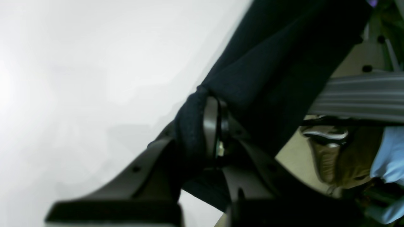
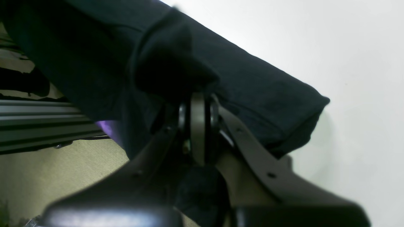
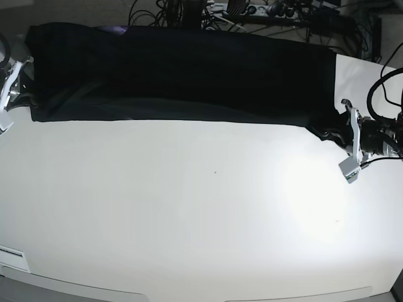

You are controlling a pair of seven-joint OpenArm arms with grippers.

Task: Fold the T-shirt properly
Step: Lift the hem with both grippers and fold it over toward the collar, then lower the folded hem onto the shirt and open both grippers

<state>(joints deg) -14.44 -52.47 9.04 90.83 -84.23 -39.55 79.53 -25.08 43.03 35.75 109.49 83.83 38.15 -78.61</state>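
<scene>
A wide stretch of bare white table (image 3: 201, 220) lies in the foreground, and the T-shirt (image 3: 182, 72) sits beyond it, spread as a long black band across the table's far side with its far edge at or just over the table's back rim. Its near edge runs almost straight from one arm to the other, which suggests a lengthwise fold already made, though the layers cannot be counted from here. Only the plain black side faces up; a sliver of purple shows in the right wrist view under the cloth.

At the shirt's end on the base view's right, the left hand (image 1: 216, 126) is clenched on a bunched corner of the fabric, the cloth wrapped over its tips. At the opposite end, the right hand (image 2: 199, 116) likewise grips a gathered wad of the shirt, jaws closed through it; near it a sleeve or folded corner juts out toward the table.

With both ends held and the garment stretched taut between them, the work looks to be in its early-to-middle stage: the shirt is still a long strip, so the crosswise folds that would make a compact packet appear still to be done. Behind the table, cables (image 3: 189, 9) and equipment clutter the floor.
</scene>
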